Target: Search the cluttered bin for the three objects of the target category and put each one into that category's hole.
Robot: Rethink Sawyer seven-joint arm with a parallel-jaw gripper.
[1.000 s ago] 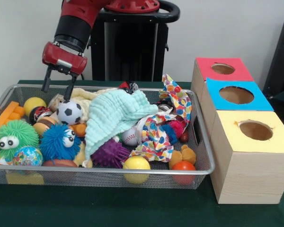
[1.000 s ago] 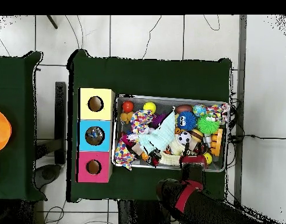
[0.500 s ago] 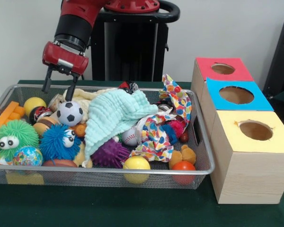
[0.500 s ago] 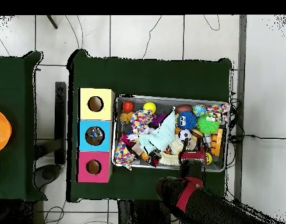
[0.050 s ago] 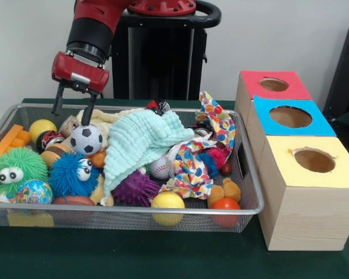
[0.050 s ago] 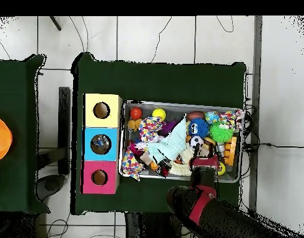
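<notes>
Three lidded boxes stand in a row just beside the wire bin (image 5: 251, 192) on the green table (image 5: 134, 256): a yellow-topped box (image 5: 311, 168) nearest, a blue-topped box (image 5: 288, 119) behind it and a red-topped box (image 5: 273, 85) farthest, each with a round hole in its top. Along the bin's near rim lie a yellow ball (image 5: 167, 207), a red ball (image 5: 225, 208), a globe-patterned ball (image 5: 34, 192), a green fuzzy toy (image 5: 16, 168) with big eyes and a blue fuzzy toy (image 5: 73, 174). Mid-bin, a mint cloth (image 5: 141, 141) drapes over a purple spiky ball (image 5: 135, 189) and part of a baseball (image 5: 160, 167); a spotted cloth (image 5: 212, 131) hangs up against the bin's box-side wall. Farther back sit a soccer ball (image 5: 85, 139), a second yellow ball (image 5: 42, 129) and orange blocks (image 5: 9, 142) against the end wall.

At the bin's far corner the gripper (image 5: 73, 107) hangs just above the soccer ball, its two dark fingers (image 5: 89, 110) spread apart with nothing between them; one tip is close over the ball's top.

From overhead the gripper (image 6: 204, 162) sits just beside that ball, and its fingers cannot be made out. That view does show something dark inside the blue box's hole, which the front view hides. It also shows bare green cloth all round the bin, widest on the side away from the robot, while the boxes close off one short end.
</notes>
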